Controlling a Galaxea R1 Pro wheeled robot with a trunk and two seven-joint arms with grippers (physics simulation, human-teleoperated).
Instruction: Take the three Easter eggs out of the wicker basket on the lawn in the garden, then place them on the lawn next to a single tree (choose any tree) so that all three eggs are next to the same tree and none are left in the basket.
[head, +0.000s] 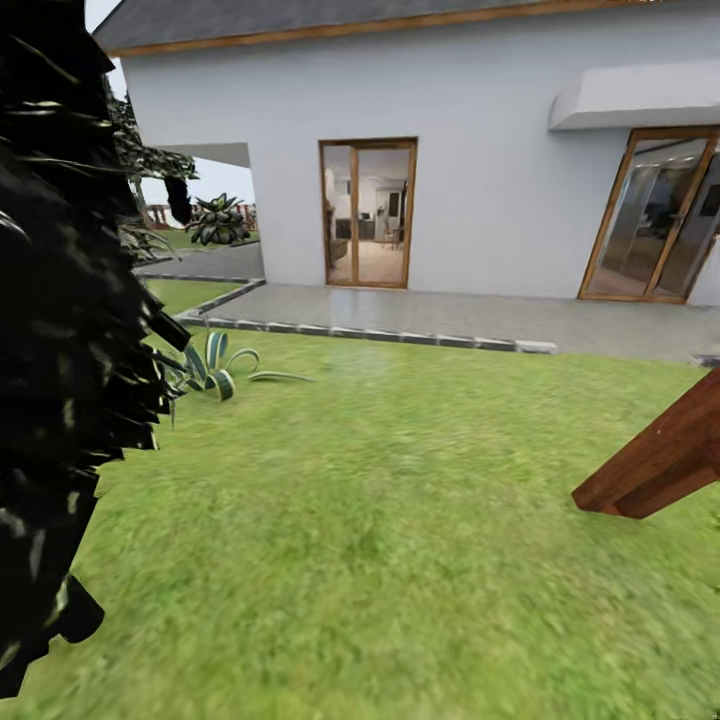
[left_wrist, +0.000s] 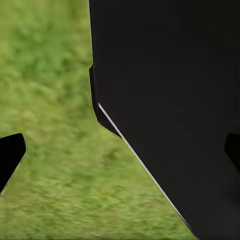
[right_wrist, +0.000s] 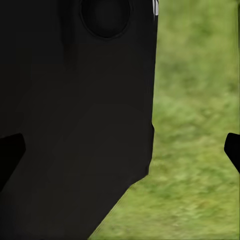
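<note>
lawn (head: 400, 520) wide | paved patio (head: 450, 315) edges it | left pincer (left_wrist: 120, 150), right pincer (right_wrist: 122, 150) spread, unladen

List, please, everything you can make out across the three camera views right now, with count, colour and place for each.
lawn: one, mottled green, foreground of the head view, also under both wrist cameras.
house: one, white walls, grey roof, behind the lawn.
glass doors: two, wood-framed; one central, one at right.
patio: one, grey paved, between house and lawn.
dark foliage: one black mass, close at left.
striped plant: one, green-white, on the lawn's left.
wooden beam: one, red-brown, slanted, right edge.
left tool: black fingertips apart, nothing between.
right tool: black fingertips apart, nothing between.
</note>
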